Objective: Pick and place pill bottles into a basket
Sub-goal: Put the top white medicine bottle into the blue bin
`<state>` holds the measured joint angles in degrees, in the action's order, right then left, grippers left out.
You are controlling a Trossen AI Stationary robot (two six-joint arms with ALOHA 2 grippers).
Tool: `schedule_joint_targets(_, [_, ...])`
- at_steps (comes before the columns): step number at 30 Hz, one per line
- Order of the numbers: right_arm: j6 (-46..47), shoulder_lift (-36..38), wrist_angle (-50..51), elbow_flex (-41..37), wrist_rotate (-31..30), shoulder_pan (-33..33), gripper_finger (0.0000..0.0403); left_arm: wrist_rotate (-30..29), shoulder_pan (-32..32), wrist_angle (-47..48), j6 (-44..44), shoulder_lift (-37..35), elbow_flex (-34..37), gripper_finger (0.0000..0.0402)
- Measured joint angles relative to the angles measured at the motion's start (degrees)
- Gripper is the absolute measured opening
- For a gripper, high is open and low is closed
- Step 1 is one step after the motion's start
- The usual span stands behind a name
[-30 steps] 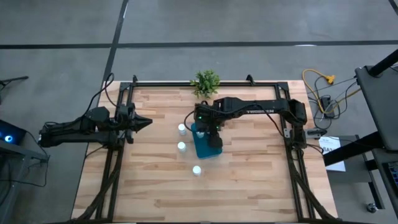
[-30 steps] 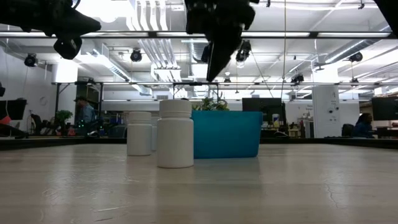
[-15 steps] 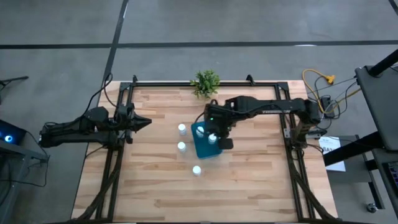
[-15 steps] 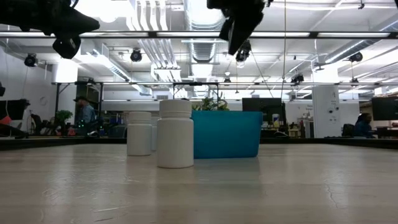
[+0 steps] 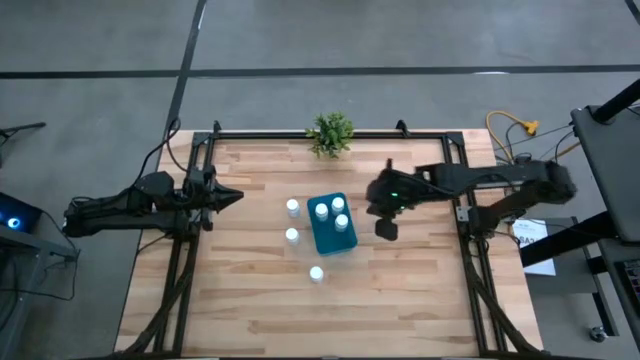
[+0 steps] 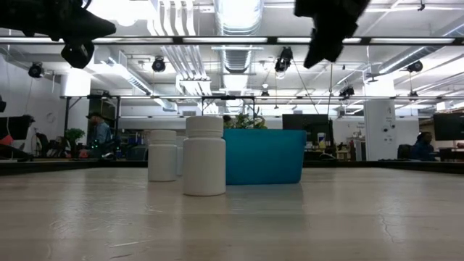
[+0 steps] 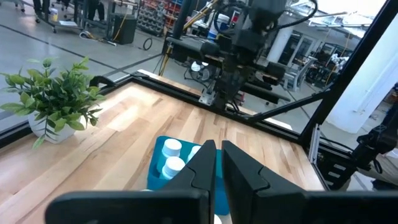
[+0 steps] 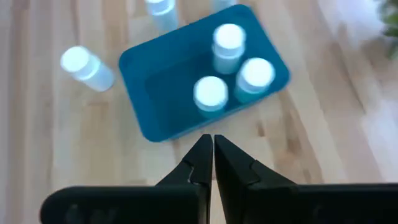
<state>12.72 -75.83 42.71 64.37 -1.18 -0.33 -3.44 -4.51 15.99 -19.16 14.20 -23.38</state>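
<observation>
The teal-blue basket (image 5: 331, 238) stands mid-table and holds three white pill bottles (image 8: 210, 92), (image 8: 255, 73), (image 8: 228, 37), upright on its floor. Three more bottles stand upright on the wood to its left and near side (image 5: 292, 207), (image 5: 292, 235), (image 5: 316, 273); two show in the low view (image 6: 204, 156), (image 6: 162, 154). My right gripper (image 5: 386, 226) is shut and empty, in the air to the right of the basket; it also shows in its wrist view (image 8: 213, 146). My left gripper (image 5: 236, 197) is shut and empty, held over the table's left part.
A small green potted plant (image 5: 331, 132) stands at the table's far edge behind the basket. Bare wood lies on the near half of the table (image 5: 330, 320) and right of the basket. People and shop fittings show in the room beyond.
My right gripper has gone from above the basket toward the table's right edge, rising a little, and now hangs clear of it. The three bottles in the basket have come into plain sight. The basket and the other bottles have stayed put.
</observation>
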Motion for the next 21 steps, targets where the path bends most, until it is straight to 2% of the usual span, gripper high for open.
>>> schedule_joint_targets(7, [3.82, 10.67, -8.91, -14.17, -3.41, 0.10, 0.0008, 0.09, 0.00, -0.19, 0.47, 0.84, 0.00, 0.0008])
schedule_joint_targets(16, [6.69, 16.57, -29.80, -28.59, -3.08, 0.10, 0.0008, 0.15, 0.02, -4.43, 5.24, 3.16, 0.00, 0.0008])
schedule_joint_targets(21, [5.28, 19.71, -42.03, -34.92, -3.03, 0.10, 0.0008, 0.12, 0.02, -5.46, 6.40, 3.26, 0.00, 0.0008])
